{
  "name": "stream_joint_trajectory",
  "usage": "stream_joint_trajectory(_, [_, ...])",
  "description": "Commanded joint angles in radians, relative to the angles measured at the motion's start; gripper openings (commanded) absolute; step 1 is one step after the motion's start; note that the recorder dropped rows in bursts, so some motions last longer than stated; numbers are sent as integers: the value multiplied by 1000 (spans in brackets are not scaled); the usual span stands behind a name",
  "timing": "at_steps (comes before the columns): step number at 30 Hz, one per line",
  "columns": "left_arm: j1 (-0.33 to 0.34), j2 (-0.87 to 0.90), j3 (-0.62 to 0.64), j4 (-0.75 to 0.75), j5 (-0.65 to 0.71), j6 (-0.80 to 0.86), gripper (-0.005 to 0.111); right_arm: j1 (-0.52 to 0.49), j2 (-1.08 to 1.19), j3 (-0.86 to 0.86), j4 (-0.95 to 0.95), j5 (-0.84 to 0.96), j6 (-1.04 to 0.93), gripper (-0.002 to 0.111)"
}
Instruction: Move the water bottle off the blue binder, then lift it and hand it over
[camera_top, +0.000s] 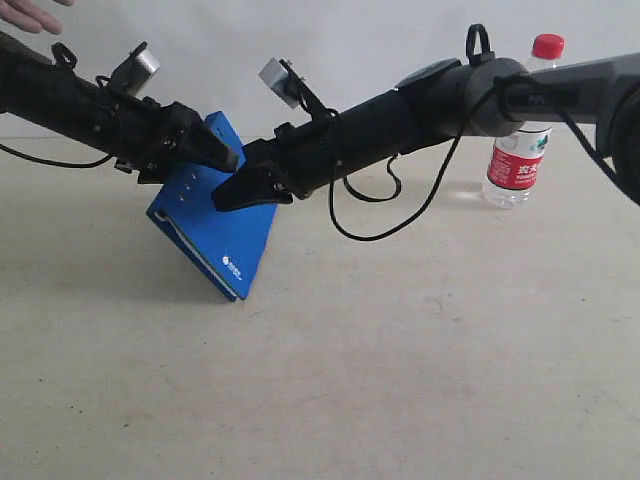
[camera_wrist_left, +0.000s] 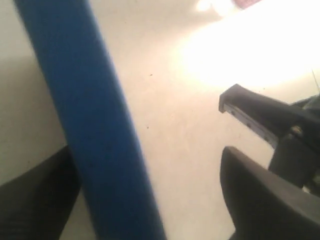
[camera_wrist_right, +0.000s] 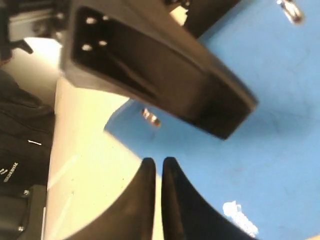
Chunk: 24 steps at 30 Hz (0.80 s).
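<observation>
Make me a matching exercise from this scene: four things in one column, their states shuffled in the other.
Things:
1. water bottle
2. blue binder
3. left hand
4. right hand

States:
A. shut
B. standing upright on the table
C. tilted up on one edge
D. open, with the binder between its fingers

Pairs: 1-B, 2-C, 3-D, 4-A

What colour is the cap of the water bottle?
Red. The cap of the water bottle shows best in the exterior view.
</observation>
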Motion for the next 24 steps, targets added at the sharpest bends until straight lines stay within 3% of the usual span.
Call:
stream_joint_trajectory(1, [-3, -1, -7, 13, -1, -13, 71, 5, -7, -1, 4, -57, 8, 0])
stream_joint_trajectory(5, [-3, -1, -7, 41, -1, -23, 66, 3, -18, -1, 2, -50, 15, 0])
stream_joint_trajectory(13, [-3, -1, -7, 124, -8, -62, 5, -32, -125, -1, -77, -66, 20, 0])
stream_joint_trajectory(20, [-3, -39, -7, 136, 7, -79, 4, -48, -266, -1, -344, -64, 118, 0])
stream_joint_trajectory(24, [-7, -126, -3, 235, -1, -177, 4, -48, -338, -1, -493, -64, 184, 0])
